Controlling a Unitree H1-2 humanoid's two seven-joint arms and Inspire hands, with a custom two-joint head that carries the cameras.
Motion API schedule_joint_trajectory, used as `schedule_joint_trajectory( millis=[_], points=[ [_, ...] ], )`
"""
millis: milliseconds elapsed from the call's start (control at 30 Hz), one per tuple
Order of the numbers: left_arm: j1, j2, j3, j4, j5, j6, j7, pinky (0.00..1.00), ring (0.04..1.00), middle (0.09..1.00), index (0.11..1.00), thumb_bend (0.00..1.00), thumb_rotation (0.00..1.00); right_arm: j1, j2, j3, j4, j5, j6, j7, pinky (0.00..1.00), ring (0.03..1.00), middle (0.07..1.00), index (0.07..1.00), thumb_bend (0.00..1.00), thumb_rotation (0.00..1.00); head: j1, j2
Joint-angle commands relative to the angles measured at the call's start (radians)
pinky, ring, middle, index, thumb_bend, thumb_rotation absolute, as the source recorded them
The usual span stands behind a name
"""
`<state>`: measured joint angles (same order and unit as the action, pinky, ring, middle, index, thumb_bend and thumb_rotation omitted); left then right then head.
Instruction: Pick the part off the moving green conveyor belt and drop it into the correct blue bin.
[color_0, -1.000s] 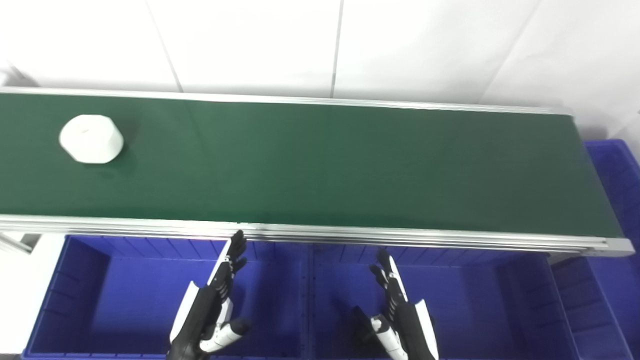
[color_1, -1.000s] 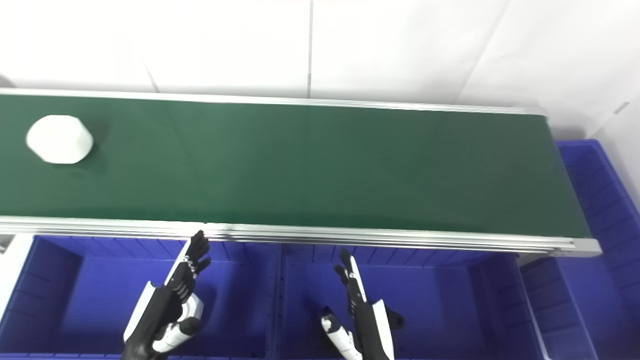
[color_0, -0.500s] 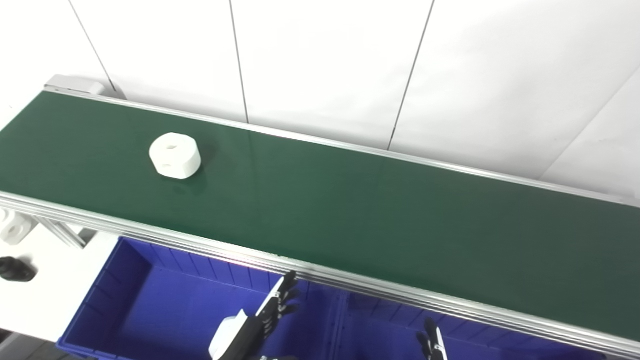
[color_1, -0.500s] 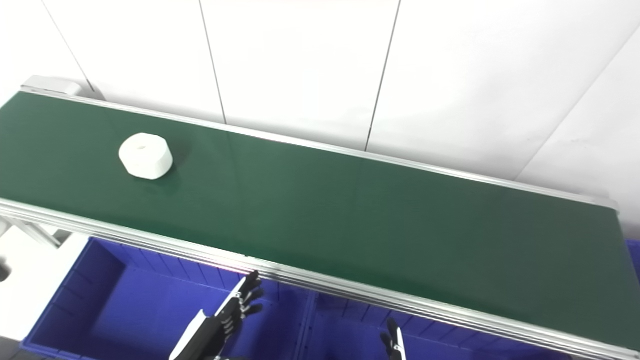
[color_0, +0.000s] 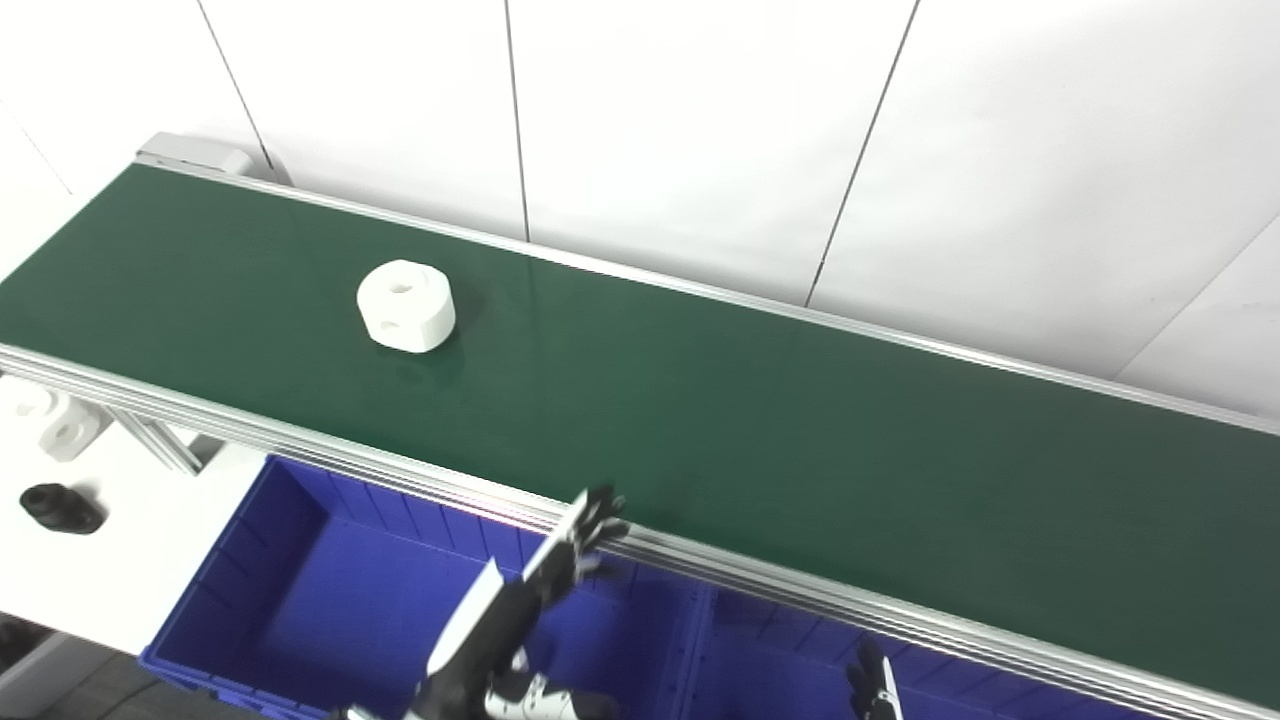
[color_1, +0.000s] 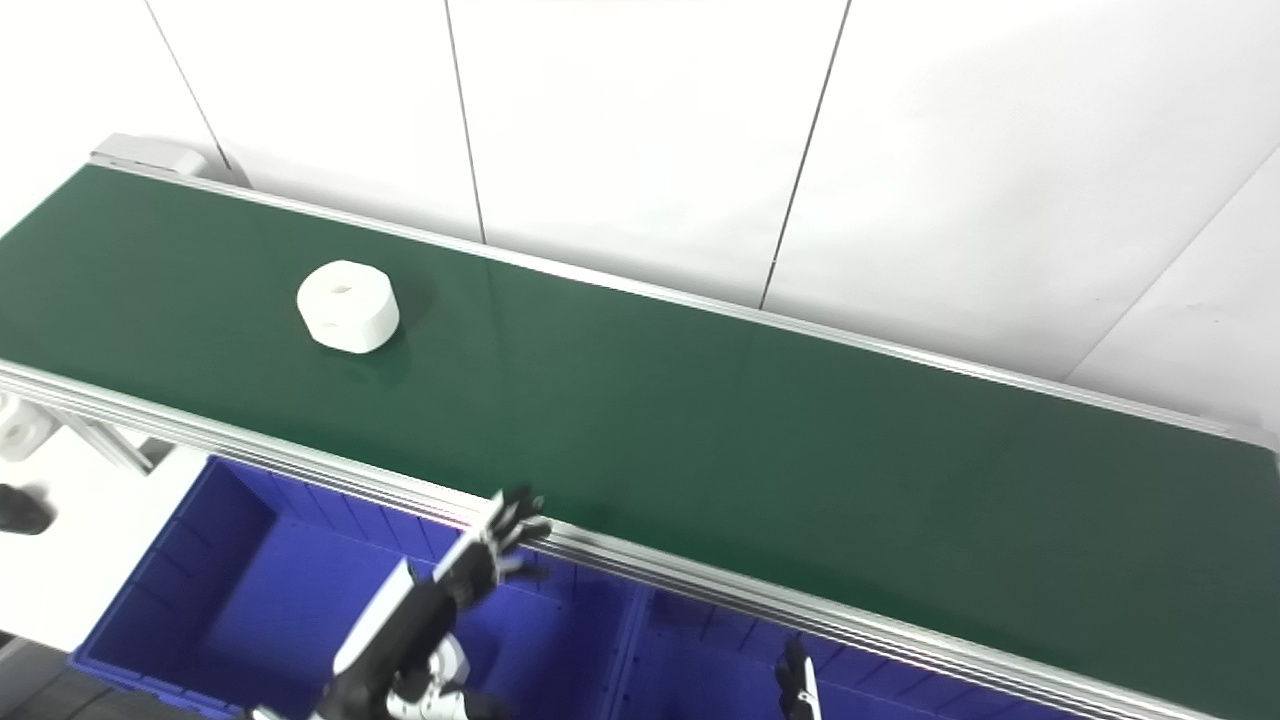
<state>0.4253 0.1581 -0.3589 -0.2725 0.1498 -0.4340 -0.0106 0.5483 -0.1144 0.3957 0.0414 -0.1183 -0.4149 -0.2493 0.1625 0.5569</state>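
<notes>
White part (color_0: 405, 305) rides the green belt (color_0: 700, 420).
Left hand (color_0: 560, 565), fingers (color_0: 600, 510) spread and empty, near rail; part far-left, well apart.

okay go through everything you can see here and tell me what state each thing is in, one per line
White part: lying flat on the conveyor belt, hole up, untouched.
Conveyor belt: carrying only that part.
Left hand: open, at the belt's near rail, holding nothing.
Right hand: only fingertips show, state unclear.
Left blue bin: a white part inside, mostly hidden behind the left hand.

White part (color_0: 405, 305), green belt (color_0: 760, 430)
</notes>
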Motion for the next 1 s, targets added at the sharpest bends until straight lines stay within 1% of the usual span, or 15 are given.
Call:
schedule_joint_trajectory(
  millis=[0,67,133,167,200,233,300,367,467,567,633,667,767,867,967],
  points=[
    [-0.067,0.006,0.011,-0.105,0.037,-0.036,0.054,0.70,0.838,0.879,0.964,0.99,0.54,-0.008,0.007,0.000,-0.005,0.008,-0.055,0.008,1.00,0.972,1.000,1.000,0.85,1.00,0.007,-0.007],
    [-0.158,0.023,0.057,-0.169,0.060,-0.035,0.041,0.69,0.820,0.870,0.960,1.00,0.43,-0.017,0.007,-0.001,0.003,0.022,-0.055,0.020,1.00,0.978,1.000,1.000,0.83,1.00,0.011,-0.009],
    [-0.252,0.053,0.122,-0.200,0.102,-0.032,0.008,0.68,0.816,0.870,0.961,1.00,0.42,-0.025,0.009,-0.001,0.008,0.030,-0.055,0.027,1.00,0.985,1.000,1.000,0.82,1.00,0.015,-0.011],
    [-0.295,0.073,0.150,-0.200,0.107,-0.021,-0.009,0.67,0.819,0.875,0.943,1.00,0.41,-0.028,0.011,-0.003,0.012,0.032,-0.055,0.029,1.00,0.986,1.000,1.000,0.83,1.00,0.017,-0.013],
    [-0.340,0.100,0.177,-0.199,0.123,0.008,-0.035,0.69,0.837,0.893,0.922,1.00,0.39,-0.031,0.013,-0.005,0.015,0.034,-0.055,0.031,1.00,0.987,1.000,1.000,0.83,1.00,0.017,-0.014],
    [-0.385,0.132,0.195,-0.200,0.128,0.048,-0.070,0.70,0.853,0.914,0.921,1.00,0.39,-0.034,0.015,-0.007,0.018,0.034,-0.055,0.032,1.00,0.987,1.000,1.000,0.84,1.00,0.016,-0.016],
    [-0.473,0.186,0.220,-0.204,0.160,0.128,-0.140,0.73,0.897,0.948,0.921,1.00,0.34,-0.035,0.020,-0.010,0.021,0.033,-0.055,0.031,1.00,0.984,1.000,1.000,0.85,1.00,0.015,-0.017],
    [-0.564,0.234,0.230,-0.184,0.226,0.165,-0.194,0.76,0.931,0.979,0.937,0.99,0.34,-0.033,0.022,-0.012,0.021,0.030,-0.055,0.032,1.00,0.980,1.000,1.000,0.85,1.00,0.015,-0.017],
    [-0.687,0.296,0.229,-0.101,0.336,0.156,-0.239,0.77,0.940,0.978,0.947,0.97,0.30,-0.033,0.022,-0.013,0.022,0.024,-0.055,0.033,1.00,0.979,1.000,1.000,0.84,1.00,0.015,-0.017],
    [-0.801,0.348,0.215,0.012,0.415,0.132,-0.271,0.83,0.947,0.967,0.945,0.99,0.23,-0.033,0.023,-0.013,0.024,0.029,-0.055,0.041,1.00,0.980,1.000,1.000,0.82,1.00,0.017,-0.018],
    [-0.873,0.378,0.197,0.092,0.457,0.115,-0.289,0.85,0.926,0.945,0.938,1.00,0.21,-0.033,0.023,-0.014,0.026,0.028,-0.055,0.044,1.00,0.980,1.000,1.000,0.81,1.00,0.017,-0.018],
    [-0.893,0.386,0.191,0.116,0.471,0.110,-0.295,0.85,0.923,0.943,0.939,1.00,0.21,-0.033,0.023,-0.014,0.026,0.027,-0.055,0.045,1.00,0.980,1.000,1.000,0.81,1.00,0.017,-0.018],
    [-0.993,0.411,0.153,0.254,0.537,0.086,-0.306,0.84,0.907,0.929,0.943,1.00,0.20,-0.033,0.023,-0.017,0.026,0.030,-0.055,0.051,1.00,0.977,1.000,1.000,0.80,1.00,0.016,-0.015],
    [-1.063,0.423,0.119,0.377,0.581,0.075,-0.310,0.81,0.899,0.929,0.943,1.00,0.20,-0.034,0.026,-0.019,0.029,0.029,-0.055,0.052,1.00,0.971,1.000,1.000,0.79,1.00,0.013,-0.014],
    [-1.106,0.430,0.088,0.487,0.614,0.066,-0.305,0.79,0.899,0.932,0.946,1.00,0.21,-0.035,0.029,-0.020,0.030,0.034,-0.055,0.057,1.00,0.969,1.000,1.000,0.79,1.00,0.010,-0.015]
  ],
)
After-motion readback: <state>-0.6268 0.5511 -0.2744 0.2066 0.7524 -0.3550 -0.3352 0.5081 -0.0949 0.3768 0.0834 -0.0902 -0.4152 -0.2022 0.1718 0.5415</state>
